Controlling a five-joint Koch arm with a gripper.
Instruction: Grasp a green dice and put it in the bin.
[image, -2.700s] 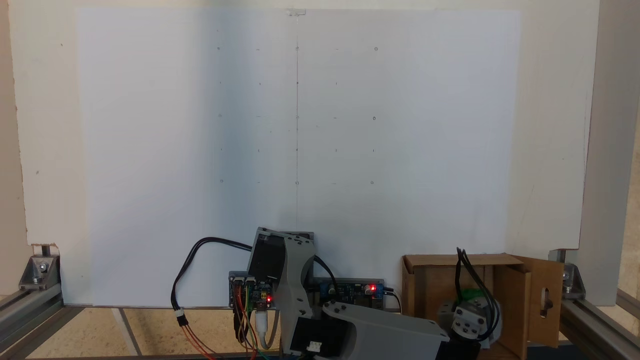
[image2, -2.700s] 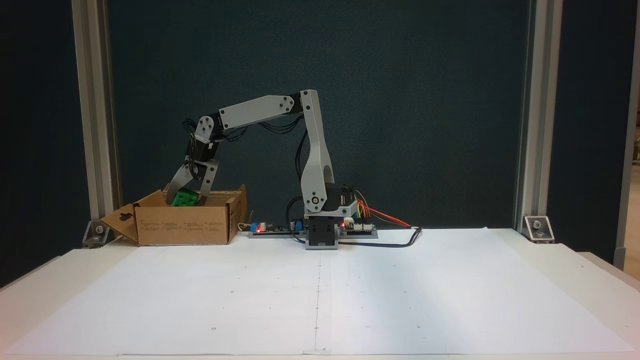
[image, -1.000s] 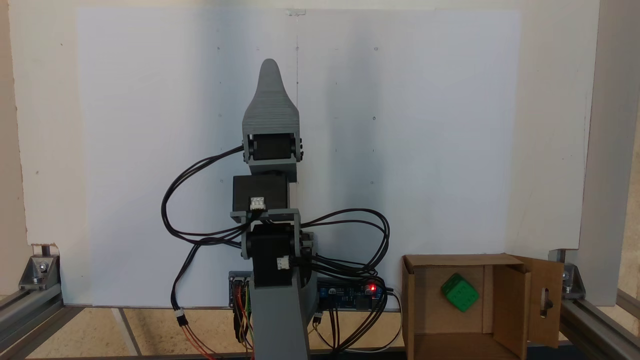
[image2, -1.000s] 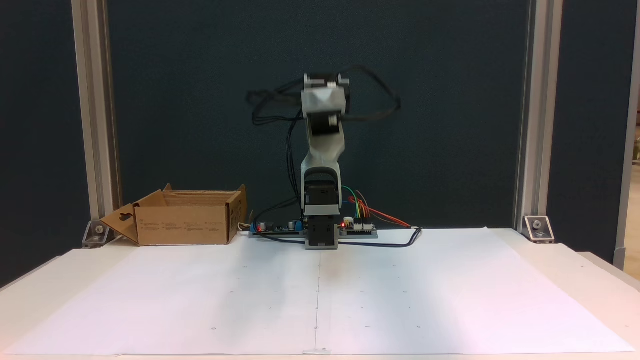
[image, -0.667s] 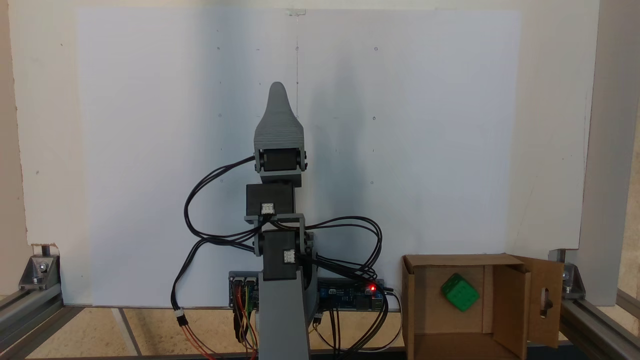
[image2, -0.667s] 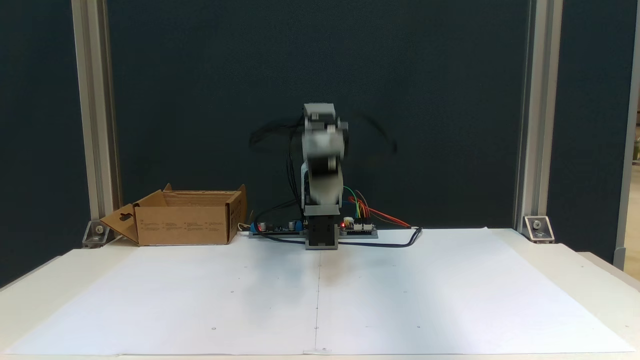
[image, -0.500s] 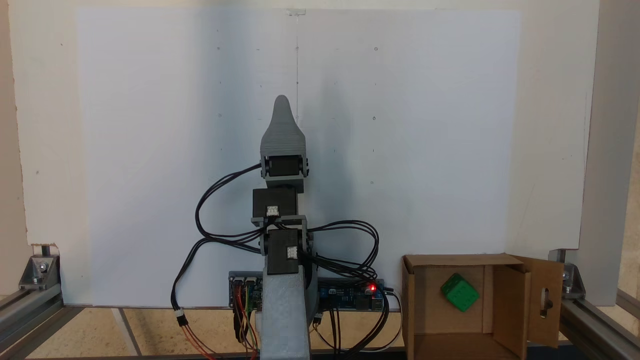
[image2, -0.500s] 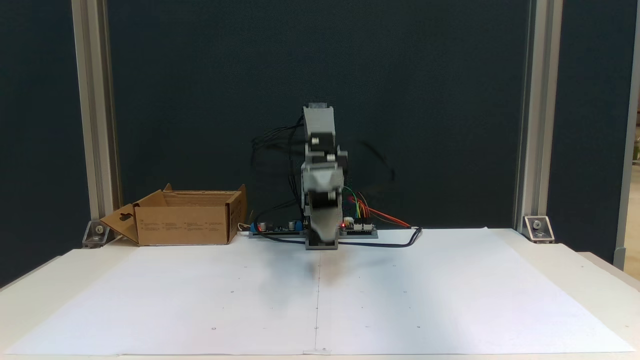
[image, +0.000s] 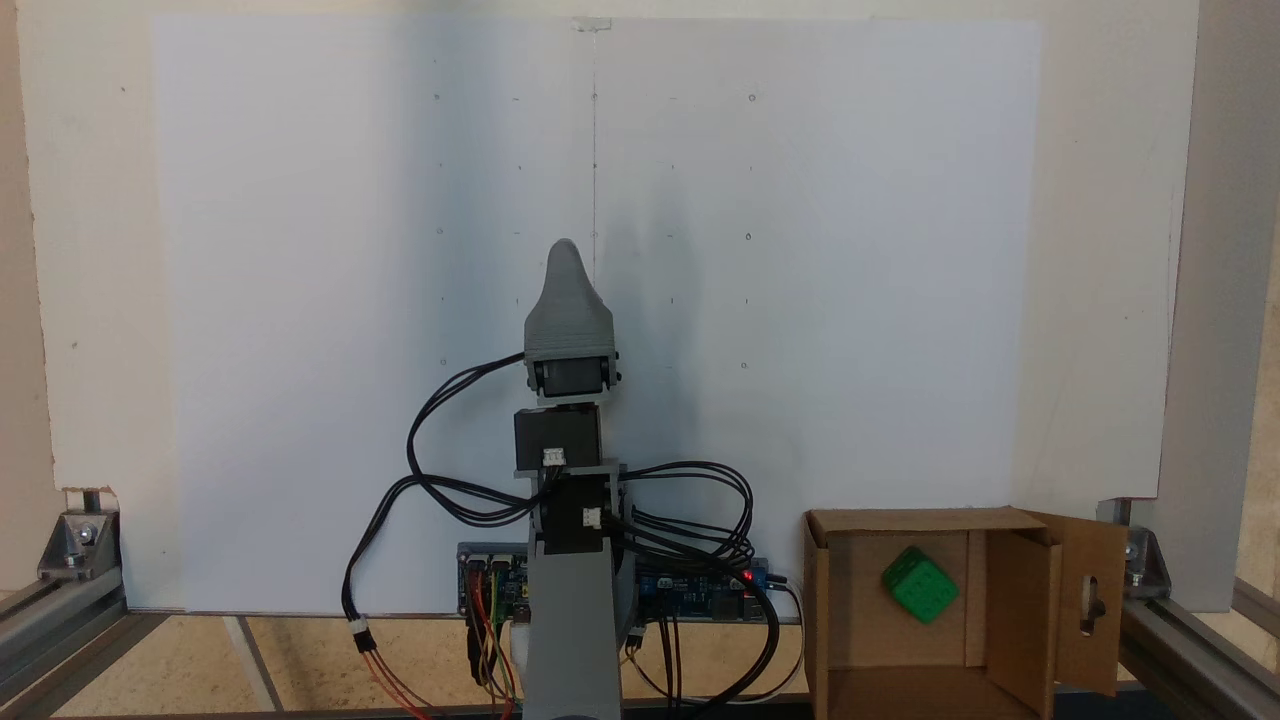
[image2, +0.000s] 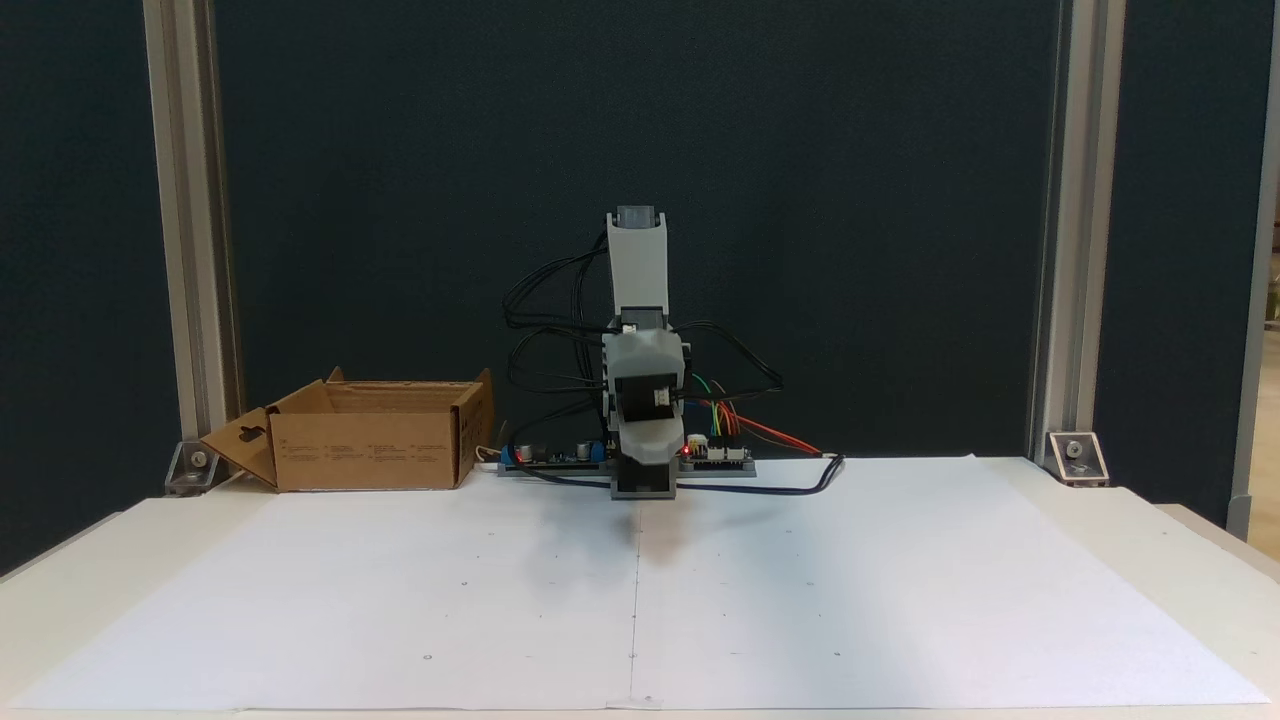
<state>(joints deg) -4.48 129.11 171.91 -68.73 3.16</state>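
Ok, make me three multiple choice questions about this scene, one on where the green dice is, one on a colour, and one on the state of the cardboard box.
1. Where is the green dice?
A. On the white paper
B. Inside the bin
C. Between the gripper's fingertips

2. What colour is the sheet that covers the table in front of the arm?
A. White
B. Black
C. Red

3. How does the bin stand?
A. Taped shut
C. Tipped on its side
B. Open at the top, flaps folded out

Answers: 1 B, the top-down fixed view shows the cube lying on the box floor, apart from the gripper. 2 A, both fixed views show a white paper sheet marked with small dots. 3 B, the box interior is open to view and the slotted flap hangs outward.
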